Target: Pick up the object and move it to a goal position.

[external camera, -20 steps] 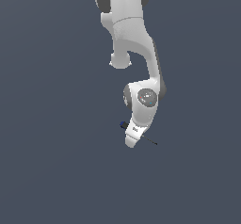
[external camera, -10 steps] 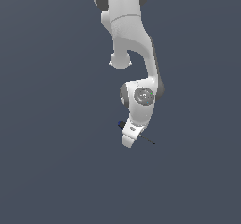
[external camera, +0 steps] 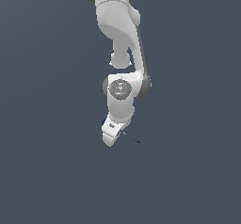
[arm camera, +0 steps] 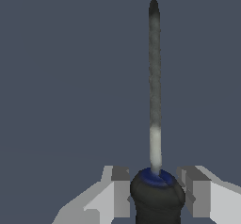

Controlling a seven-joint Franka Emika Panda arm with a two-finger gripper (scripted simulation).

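Note:
The object, a small screwdriver (arm camera: 154,77), has a dark handle ringed with blue and a thin grey shaft that points away from the wrist camera. My gripper (arm camera: 156,186) is shut on the handle, with one grey finger (arm camera: 120,190) pressed against each side. In the exterior view the white hand (external camera: 112,132) hangs low under the arm. The screwdriver's thin shaft (external camera: 131,137) sticks out toward the exterior view's right, and a bit of blue shows at the hand's other side. My fingertips are hidden there.
The arm's white links (external camera: 120,39) rise above the hand to the top of the exterior view. A plain dark grey-blue surface (external camera: 52,171) lies all around.
The hand has shifted toward the exterior view's left, and the screwdriver has moved along with it at about the same height.

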